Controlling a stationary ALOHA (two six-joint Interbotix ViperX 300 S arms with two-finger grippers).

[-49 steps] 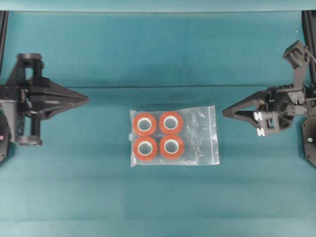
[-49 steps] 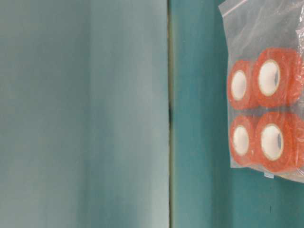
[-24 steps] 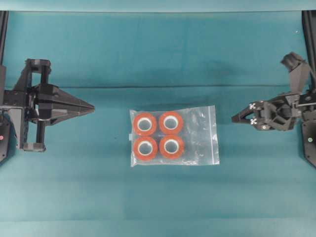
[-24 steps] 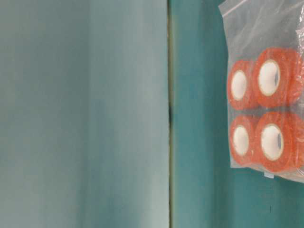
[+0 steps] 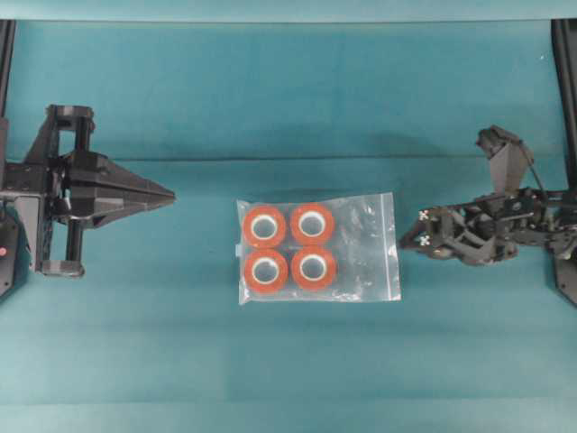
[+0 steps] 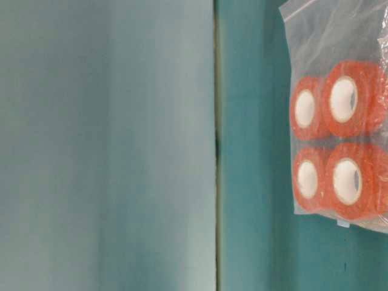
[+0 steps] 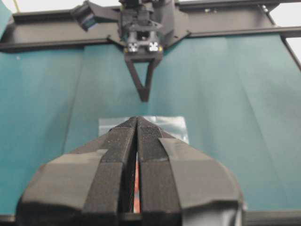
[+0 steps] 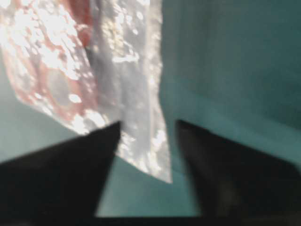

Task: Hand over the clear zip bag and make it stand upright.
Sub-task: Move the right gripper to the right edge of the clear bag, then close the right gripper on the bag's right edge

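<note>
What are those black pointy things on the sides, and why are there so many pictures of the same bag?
They are a robot's two arms, each ending in a pincer. One picture looks down from above, one from table height, and two from cameras riding on the arms. The clear zip bag lies flat on the teal table, with four orange rolls inside. The left gripper is pinched shut. The right gripper, just beside the bag's zip edge, has its fingers apart. Nothing is held yet.

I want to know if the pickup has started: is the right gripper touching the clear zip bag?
Apart. In the overhead view, the right gripper hovers right at the zip edge of the clear zip bag, which lies flat.
</note>
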